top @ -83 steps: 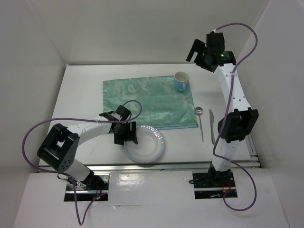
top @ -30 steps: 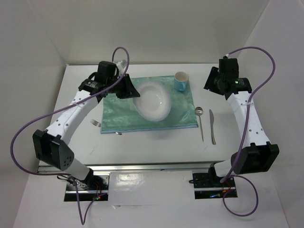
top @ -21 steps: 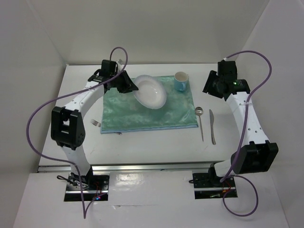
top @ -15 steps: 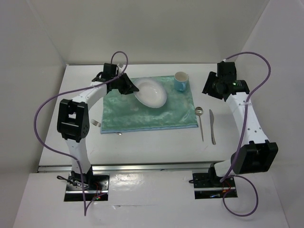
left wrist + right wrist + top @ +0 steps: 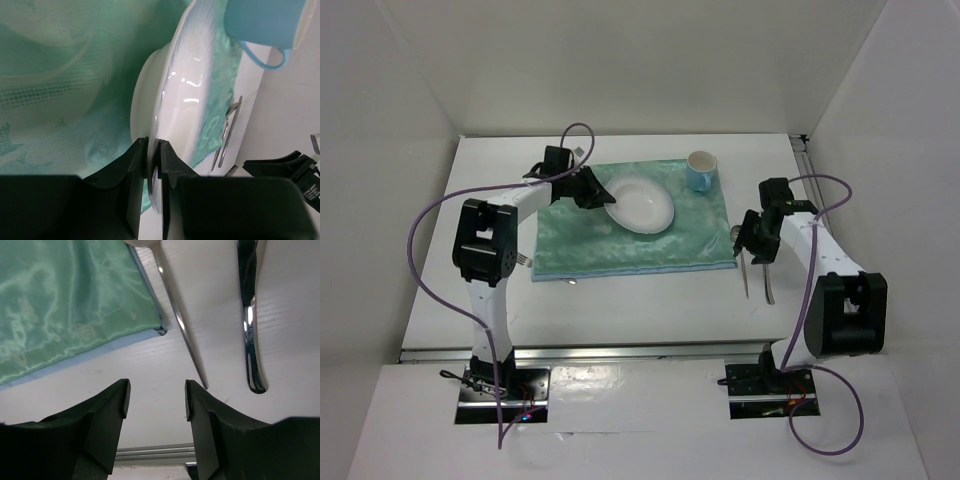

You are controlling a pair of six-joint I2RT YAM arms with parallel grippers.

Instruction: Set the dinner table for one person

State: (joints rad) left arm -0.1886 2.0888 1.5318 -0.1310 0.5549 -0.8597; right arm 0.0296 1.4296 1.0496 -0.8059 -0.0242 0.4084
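A white plate (image 5: 645,205) lies over the far middle of the green mat (image 5: 650,245) on the white dinner table (image 5: 620,310). My left gripper (image 5: 594,189) is shut on the plate's left rim. In the left wrist view the rim runs between the jaws of that left gripper (image 5: 154,150), and the plate (image 5: 187,95) looks tilted. A blue cup (image 5: 700,170) stands on the mat's far right corner. Right of the mat lie a spoon (image 5: 742,255) and a knife (image 5: 767,265). My right gripper (image 5: 155,387) hangs open just above the table, near the spoon handle (image 5: 180,325).
A fork (image 5: 525,259) lies left of the mat, partly hidden by my left arm. The metal rail (image 5: 150,455) runs along the table's near edge. The knife (image 5: 250,325) lies right of the spoon. White walls enclose the table.
The left arm carried the plate from the near edge onto the mat and swung it toward the far side. The right arm came down from the far right over the spoon and knife, its jaws narrowing.
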